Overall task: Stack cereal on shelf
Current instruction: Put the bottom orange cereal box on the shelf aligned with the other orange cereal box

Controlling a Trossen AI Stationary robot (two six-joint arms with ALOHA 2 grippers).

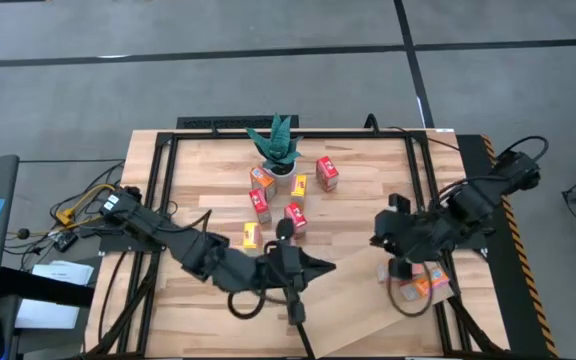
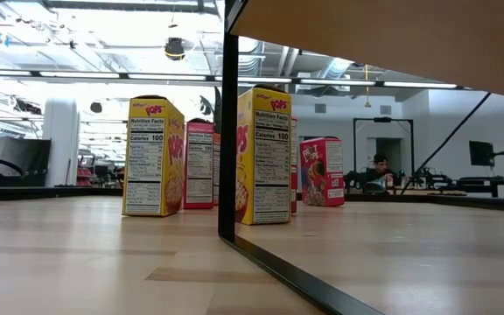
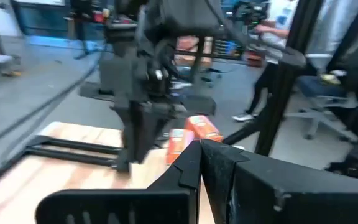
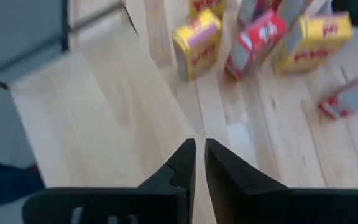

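the left gripper (image 1: 313,266) sits shut and empty near the table's front middle. the right gripper (image 4: 199,163) hovers over the shelf (image 1: 388,325), fingers almost touching, holding nothing. 7 cereal boxes (image 1: 295,216) stand near the potted plant (image 1: 276,148); 2 orange boxes (image 1: 428,283) lie on the shelf.

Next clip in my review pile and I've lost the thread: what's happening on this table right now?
Several small red and yellow cardboard cereal boxes stand grouped mid-table beside a green potted plant. The pale wooden shelf board lies at the near edge, with two orange boxes on it. The left gripper is shut, reaching toward the table's centre with nothing visibly held. The right gripper, nearly shut and holding nothing, hovers over the right side, where the two orange boxes lie. No box is held.
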